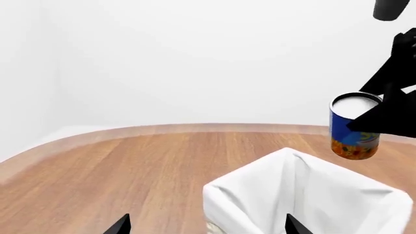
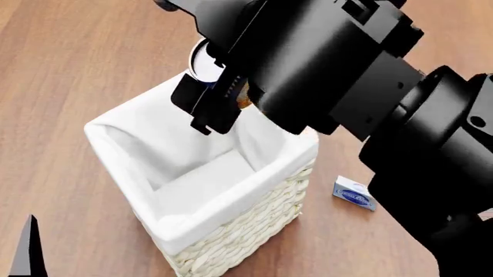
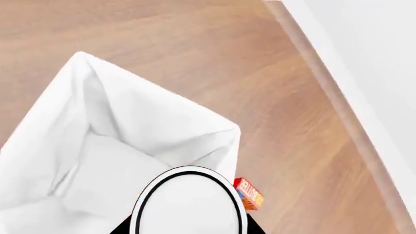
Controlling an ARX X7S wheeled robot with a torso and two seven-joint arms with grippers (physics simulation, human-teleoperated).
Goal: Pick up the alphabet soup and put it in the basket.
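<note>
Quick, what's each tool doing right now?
Left tool: open, holding nothing.
Right tool: closed on the alphabet soup, above the basket.

Woven wicker basket (image 2: 254, 222) with smooth white cloth liner (image 2: 185, 173); wood-grain table (image 2: 69, 63).

I see a brown wood-grain table (image 2: 69, 86) with a paler rounded edge | a small flat blue-and-white box (image 2: 354, 194) lying on it, near the woven side, apart from it | a small orange-red box (image 3: 249, 193) on the wood just beside the white cloth corner | plain white wall (image 1: 195, 58) behind
</note>
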